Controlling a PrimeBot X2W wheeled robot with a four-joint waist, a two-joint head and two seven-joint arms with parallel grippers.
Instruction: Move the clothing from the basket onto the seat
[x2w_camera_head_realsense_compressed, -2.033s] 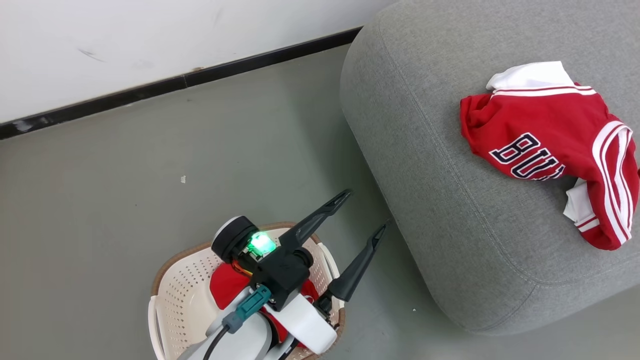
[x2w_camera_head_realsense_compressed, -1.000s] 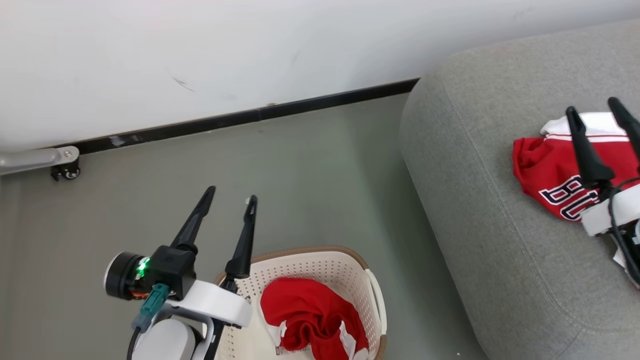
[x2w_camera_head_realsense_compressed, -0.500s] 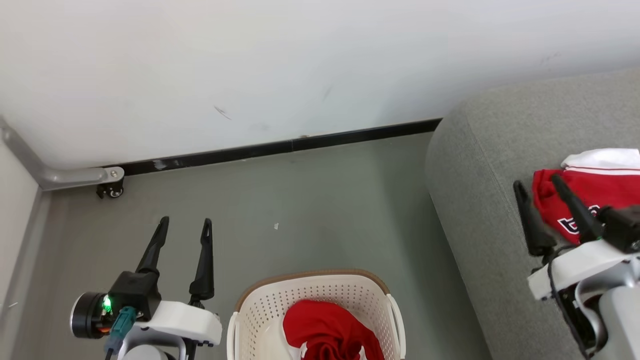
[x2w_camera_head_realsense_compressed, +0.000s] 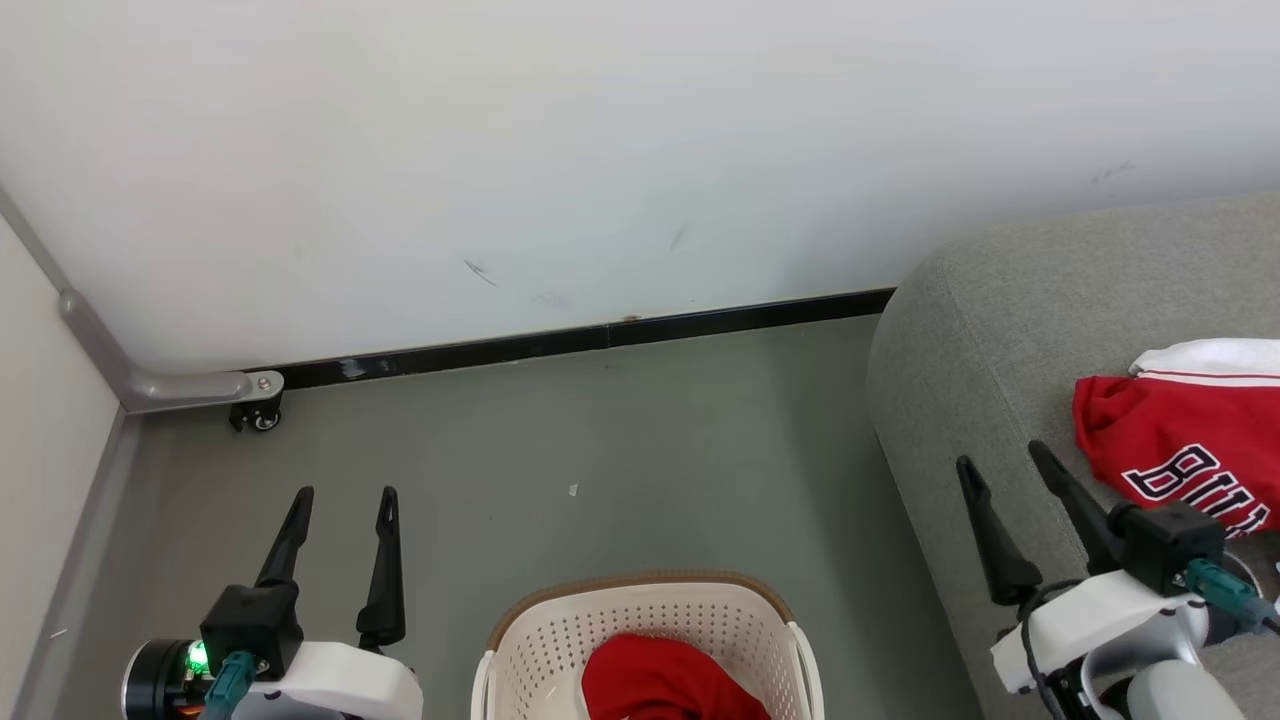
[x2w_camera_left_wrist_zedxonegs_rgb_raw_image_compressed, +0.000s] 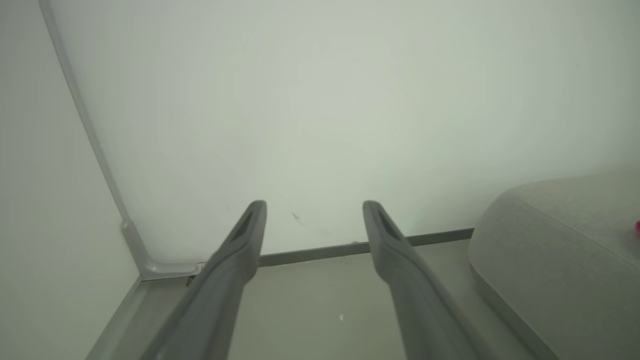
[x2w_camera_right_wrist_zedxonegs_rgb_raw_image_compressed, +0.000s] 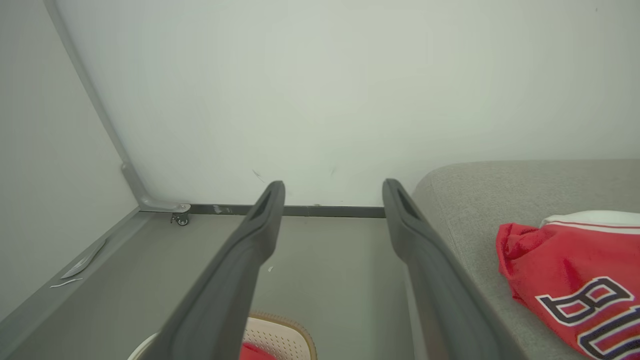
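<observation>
Spread wide and gripping nothing: the left claw (x2w_camera_head_realsense_compressed: 346, 492), held high over bare floor (x2w_camera_head_realsense_compressed: 600, 450) just left of the basket (x2w_camera_head_realsense_compressed: 640, 582), aimed at the wall (x2w_camera_head_realsense_compressed: 600, 150). Same story at the right claw (x2w_camera_head_realsense_compressed: 998, 455), likewise splayed and empty, raised at the edge of the sofa (x2w_camera_head_realsense_compressed: 960, 330), near the lettered red jersey (x2w_camera_head_realsense_compressed: 1170, 440) but not touching it.

Borne out from the left wrist, with nothing between the two dark fingers (x2w_camera_left_wrist_zedxonegs_rgb_raw_image_compressed: 235, 265) but wall and skirting board (x2w_camera_left_wrist_zedxonegs_rgb_raw_image_compressed: 310, 255). From the right wrist, a glimpse of basket rim and red cloth below, with the jersey off to the right on the cushion.

Between the two arms, on the floor and apart from the sofa, a second red garment (x2w_camera_head_realsense_compressed: 660, 685) heaped inside the perforated basket, untouched by either claw.

Half done, by the look of it: one piece on the seat, one in the basket. Arms apparently held out to either side to keep a clear view into the basket ahead of a reach. Likely next: down into the basket with either claw, pinching a fold of loose cloth, not the rim.
</observation>
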